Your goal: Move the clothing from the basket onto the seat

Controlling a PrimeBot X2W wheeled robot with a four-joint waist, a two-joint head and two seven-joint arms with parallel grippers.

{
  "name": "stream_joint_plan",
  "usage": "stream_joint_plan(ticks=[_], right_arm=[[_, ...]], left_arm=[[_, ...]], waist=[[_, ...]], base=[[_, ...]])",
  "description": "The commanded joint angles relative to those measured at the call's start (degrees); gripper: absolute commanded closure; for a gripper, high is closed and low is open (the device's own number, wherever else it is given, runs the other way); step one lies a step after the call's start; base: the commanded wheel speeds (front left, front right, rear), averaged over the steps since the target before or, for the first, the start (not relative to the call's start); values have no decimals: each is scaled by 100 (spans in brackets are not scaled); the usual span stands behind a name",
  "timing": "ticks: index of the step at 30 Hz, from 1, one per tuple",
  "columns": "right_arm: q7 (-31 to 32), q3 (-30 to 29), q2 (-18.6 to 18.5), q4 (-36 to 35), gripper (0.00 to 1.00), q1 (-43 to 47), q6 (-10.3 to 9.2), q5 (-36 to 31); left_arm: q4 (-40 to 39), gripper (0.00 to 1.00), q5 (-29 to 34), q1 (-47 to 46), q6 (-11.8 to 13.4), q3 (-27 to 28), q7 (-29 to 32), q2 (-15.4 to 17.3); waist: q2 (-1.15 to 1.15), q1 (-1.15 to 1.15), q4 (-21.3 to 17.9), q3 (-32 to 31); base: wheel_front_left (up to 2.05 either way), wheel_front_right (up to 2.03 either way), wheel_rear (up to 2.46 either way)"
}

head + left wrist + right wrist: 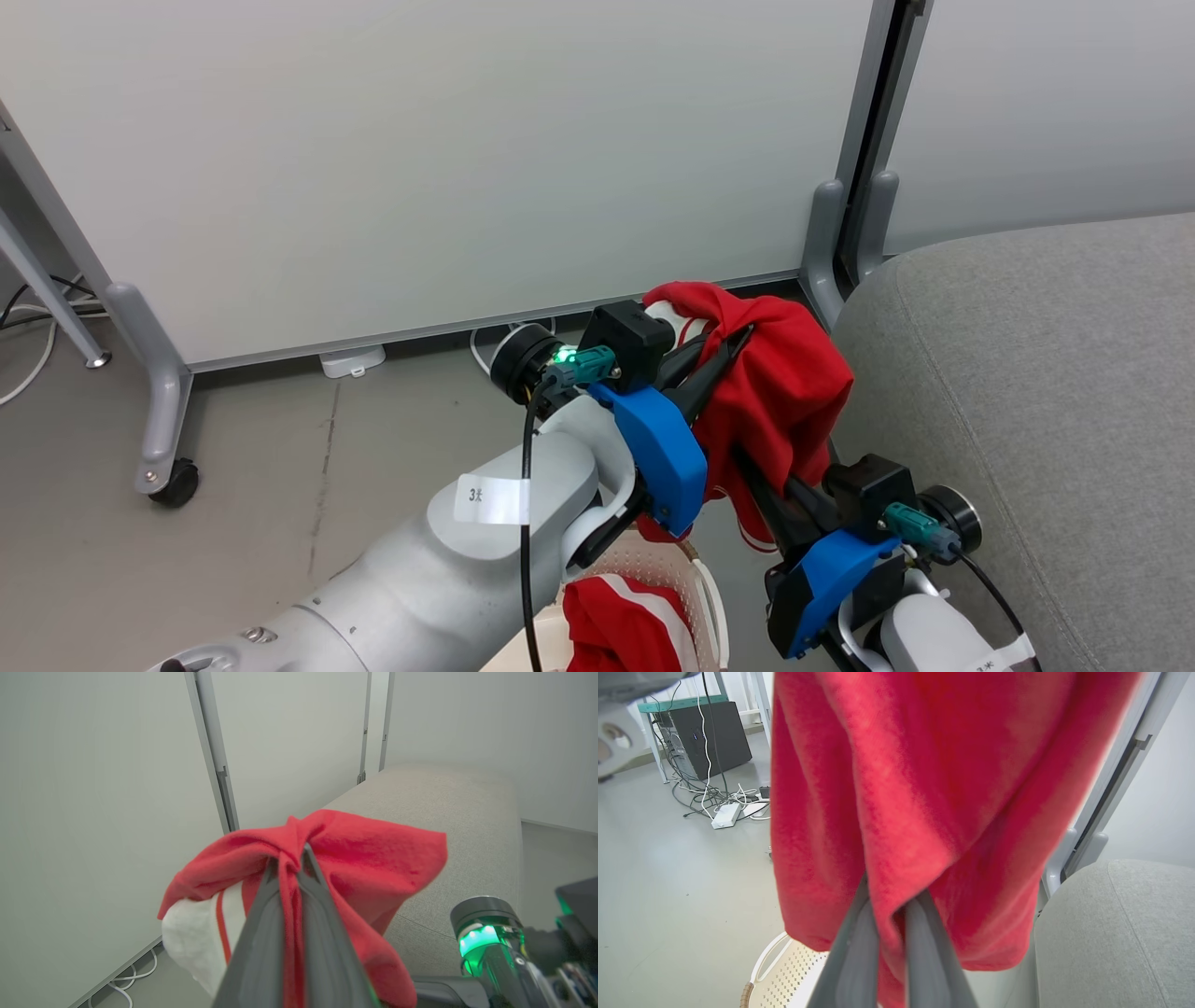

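One red garment of the clothing (780, 392) hangs in the air between the basket and the seat, and both grippers hold it. My left gripper (736, 343) is shut on its upper fold; the left wrist view shows the fingers (261, 914) pinching red fabric (364, 858) with a white stripe beside them. My right gripper (752, 471) comes from below and is shut on a lower fold (924, 788), its fingers (859, 942) part buried in cloth. A second red and white garment (621, 621) lies in the cream basket (686, 565) under the arms. The grey seat (1027, 392) is just to the right.
White partition panels (420, 168) on grey castor feet (163, 439) stand behind. Cables lie on the floor at the far left (37, 345). In the right wrist view a black computer case (707, 735) and a power strip (725, 814) sit on the floor.
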Motion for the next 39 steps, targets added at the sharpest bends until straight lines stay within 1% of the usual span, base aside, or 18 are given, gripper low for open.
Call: stream_joint_plan(ticks=[1,2,3,4,5,7,11,16,20,24,28,29,30,31,32,33,39], right_arm=[[-23,-5,-46,14,100,-88,1,5],[-23,-11,-46,14,100,-87,1,4],[-21,-16,-42,8,100,-83,1,-1],[-22,-21,-40,-1,100,-76,1,-8],[-25,-31,-39,-10,100,-67,1,-17],[-33,-52,-42,-30,100,-51,1,-31],[-52,-96,-51,-77,100,-36,1,-44],[-76,-216,-65,-177,100,31,1,-89],[-67,-368,-46,-242,100,153,1,-102],[-49,-495,-26,-328,100,205,1,-132],[-31,-554,-27,-384,100,239,1,-90],[-13,-575,-33,-408,100,252,1,-98],[-5,-580,-36,-423,100,263,1,-107],[-5,-580,-36,-423,100,263,1,-107],[11,-587,-43,-448,100,262,1,-120],[11,-587,-43,-448,100,262,1,-120],[50,-611,-43,-547,100,320,1,-120]], left_arm=[[10,100,3,54,35,-20,-31,0],[12,84,0,56,39,-21,-31,0],[13,56,1,56,41,-21,-31,0],[11,24,6,58,47,-8,-31,0],[-8,0,28,59,55,26,-30,0],[-82,0,25,112,74,163,-30,0],[-191,0,240,325,139,457,-29,4],[-340,0,768,774,196,1071,-29,6],[-609,0,1381,1289,188,1610,-29,166],[-1055,0,1999,1927,113,2263,-29,362],[-1504,0,2602,2524,15,2858,-25,482],[-1678,0,2864,2845,-36,3148,-24,529],[-1732,0,2970,2998,-58,3275,-24,550],[-1732,0,2970,2998,-58,3275,-24,550],[-1815,0,3154,3242,-106,3510,-24,562],[-1815,0,3154,3242,-106,3510,-24,562],[-2105,0,3597,3823,-229,4119,-24,562]], waist=[[0,0,-2,-1],[0,0,-3,-2],[0,0,-6,-3],[0,0,-7,-3],[0,0,-5,-2],[0,0,3,2],[0,0,19,20],[0,0,109,70],[0,0,207,102],[0,0,289,133],[0,0,350,162],[0,0,364,164],[0,0,367,164],[0,0,367,164],[0,0,369,163],[0,0,369,163],[0,0,344,162]], base=[[0,0,0],[0,0,0],[0,0,0],[0,0,0],[0,0,0],[0,0,0],[0,0,0],[0,0,0],[0,0,0],[0,0,0],[0,0,0],[0,0,0],[0,0,0],[0,0,0],[0,0,0],[0,0,0],[0,0,0]])
